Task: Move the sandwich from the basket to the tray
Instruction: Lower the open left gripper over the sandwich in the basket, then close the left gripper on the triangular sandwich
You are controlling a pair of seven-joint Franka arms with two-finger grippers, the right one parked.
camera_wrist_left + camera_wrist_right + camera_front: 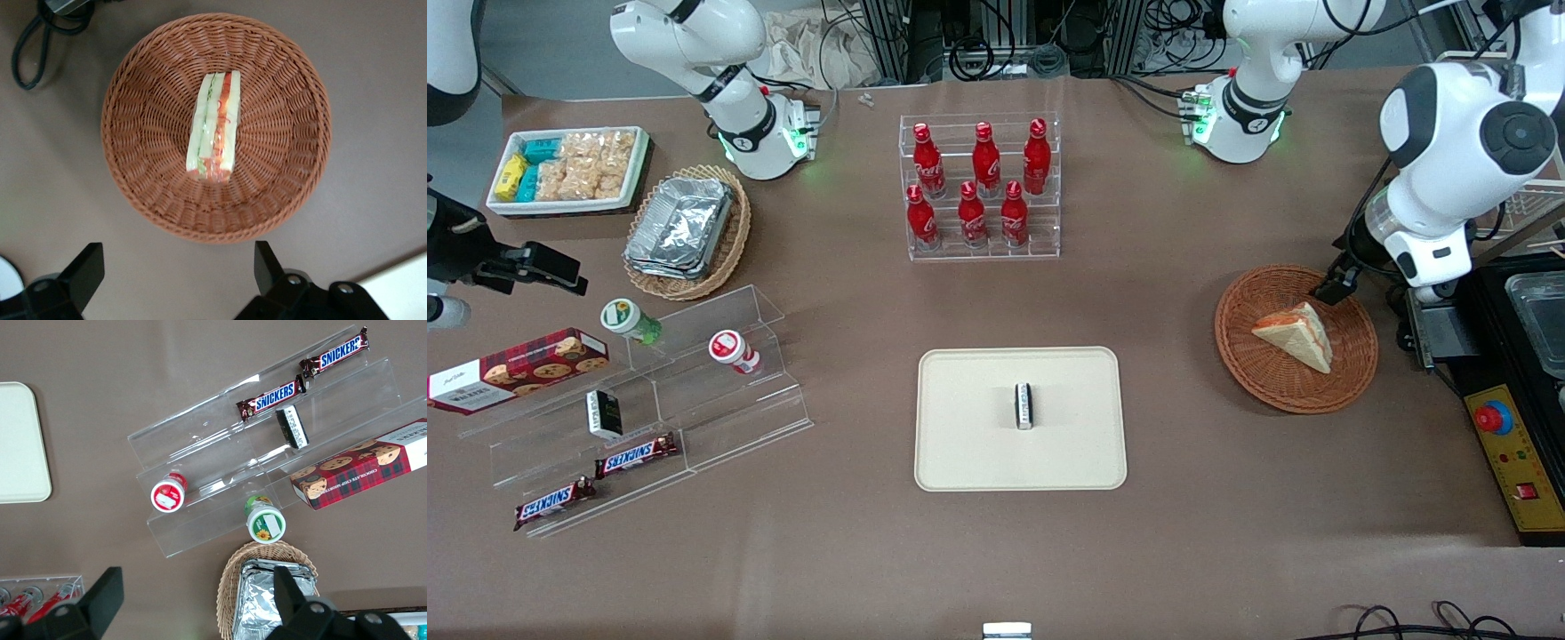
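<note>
The sandwich (215, 127) lies in the middle of the basket (143, 80), filling edge up. The gripper (175, 270) hangs above the basket's rim, jaws spread and empty. You would do well to centre over the wedge, straddle its bread faces, descend, close gently, then carry it to the tray (960, 444), clear of the small packet (1024, 405).

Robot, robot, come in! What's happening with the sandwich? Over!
Left gripper open, above basket's edge. Wrapped triangular sandwich in reddish-brown wicker basket. Small dark packet on cream tray.
</note>
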